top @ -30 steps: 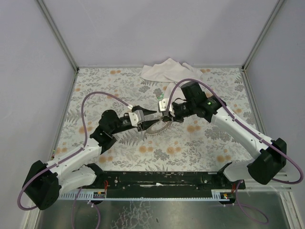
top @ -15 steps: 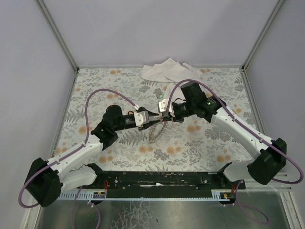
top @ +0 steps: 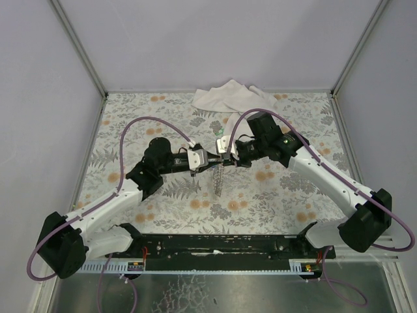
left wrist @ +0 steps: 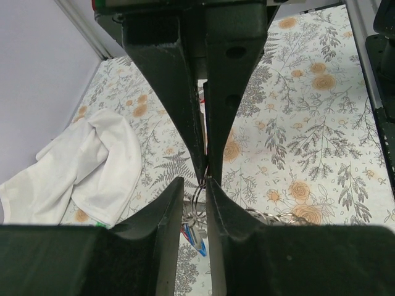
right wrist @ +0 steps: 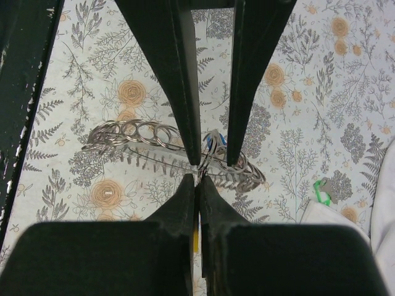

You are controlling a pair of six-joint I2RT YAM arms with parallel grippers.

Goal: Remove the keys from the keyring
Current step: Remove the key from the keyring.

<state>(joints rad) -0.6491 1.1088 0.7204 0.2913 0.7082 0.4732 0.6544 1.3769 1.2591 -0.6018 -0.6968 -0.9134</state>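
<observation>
Right wrist view: right gripper is clamped on a key; left gripper, just opposite it, has jaws slightly apart around the keyring. Best to close on the keyring, then pull steadily.

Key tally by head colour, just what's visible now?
green key: 1, loose beside the white cloth
blue key: 1
red key: 1
gold key: 1, only a sliver shows
Total: 4 visible; more may be hidden at the keyring.
</observation>
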